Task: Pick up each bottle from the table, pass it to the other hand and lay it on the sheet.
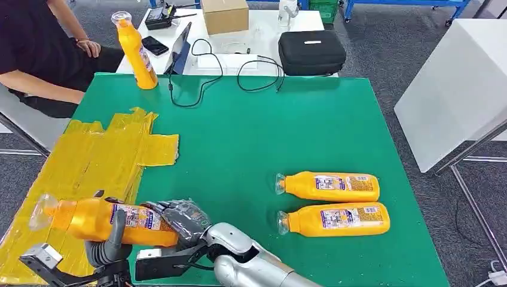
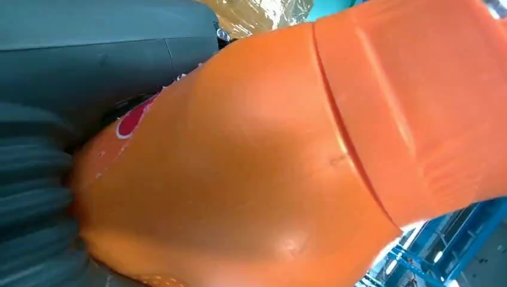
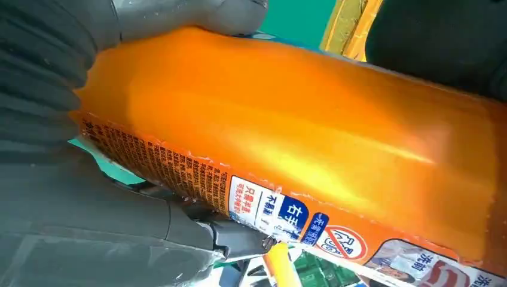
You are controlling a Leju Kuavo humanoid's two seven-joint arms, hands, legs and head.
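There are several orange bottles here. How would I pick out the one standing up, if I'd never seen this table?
Start at the green table and look to its far left corner, near the seated person. The standing bottle is there, beyond the yellow sheet. It alone is upright, clear cap on top; the two bottles at the near right lie flat.

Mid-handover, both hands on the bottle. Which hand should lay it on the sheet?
Left, likely. The left hand grips the held bottle at its neck end, already over the yellow sheet. The right hand holds the base end out over the green table, reaching across.
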